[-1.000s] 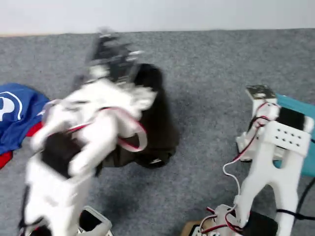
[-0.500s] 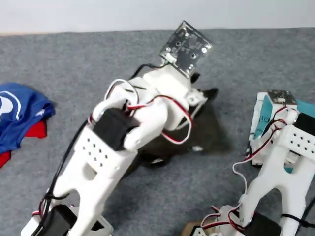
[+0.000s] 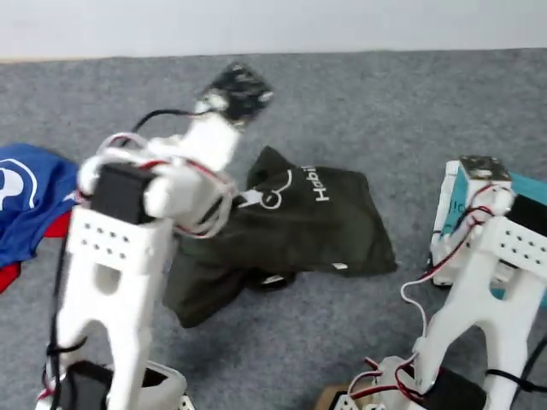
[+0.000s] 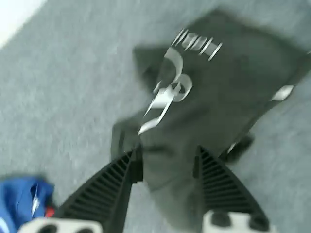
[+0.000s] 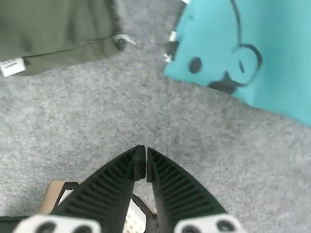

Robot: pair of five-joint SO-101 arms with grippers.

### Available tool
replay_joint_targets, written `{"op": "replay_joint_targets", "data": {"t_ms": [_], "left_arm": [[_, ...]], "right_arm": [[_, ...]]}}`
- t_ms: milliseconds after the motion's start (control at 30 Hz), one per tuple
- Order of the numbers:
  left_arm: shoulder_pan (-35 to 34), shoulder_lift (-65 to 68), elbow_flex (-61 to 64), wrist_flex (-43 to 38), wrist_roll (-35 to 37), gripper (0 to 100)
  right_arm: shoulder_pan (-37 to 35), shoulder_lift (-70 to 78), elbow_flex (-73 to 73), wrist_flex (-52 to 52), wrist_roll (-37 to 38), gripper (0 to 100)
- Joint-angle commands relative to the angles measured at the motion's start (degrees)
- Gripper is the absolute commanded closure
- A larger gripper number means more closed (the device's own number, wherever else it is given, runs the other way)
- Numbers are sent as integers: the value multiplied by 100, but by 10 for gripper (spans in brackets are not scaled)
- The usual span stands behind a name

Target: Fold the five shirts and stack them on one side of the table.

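A dark green shirt [image 3: 316, 224] lies rumpled mid-table with its white print facing up. My left gripper [image 4: 167, 162] hangs open above the shirt [image 4: 214, 97] near its print, nothing between the fingers. The left arm [image 3: 162, 201] stands over the shirt's left part. A blue shirt [image 3: 26, 196] on top of a red one [image 3: 61, 224] lies at the far left, and the blue shirt [image 4: 19, 204] also shows in the left wrist view. A teal shirt [image 5: 248, 53] lies at the right, behind the right arm [image 3: 491, 256]. My right gripper [image 5: 144, 158] is shut, over bare carpet between the green shirt's hem [image 5: 53, 29] and the teal shirt.
Grey carpet [image 3: 402, 111] covers the table, with open room along the back and at the front middle. A white label [image 5: 12, 67] sticks out of the green shirt's edge. A brown base plate [image 5: 54, 201] sits under the right arm.
The left arm swung right across the green shirt, then back to the left. The shirt went from a dark bunch to lying spread toward the right, print up. The right arm barely moved.
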Motion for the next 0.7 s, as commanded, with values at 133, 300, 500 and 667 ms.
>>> {"op": "replay_joint_targets", "data": {"t_ms": [133,300,500,667], "left_arm": [[-818,-1073,2501,149,-1196,823],[-976,-1371,3829,-167,-1354,823],[-1459,-1451,4330,-712,-1327,824],[-2004,-1433,4338,-923,-1327,824]], "right_arm": [[-1253,180,-264,-198,9,963],[-1833,1068,-325,-242,9,839],[-2026,2325,-721,-892,-360,819],[-2563,3134,-1433,-708,-440,819]]}}
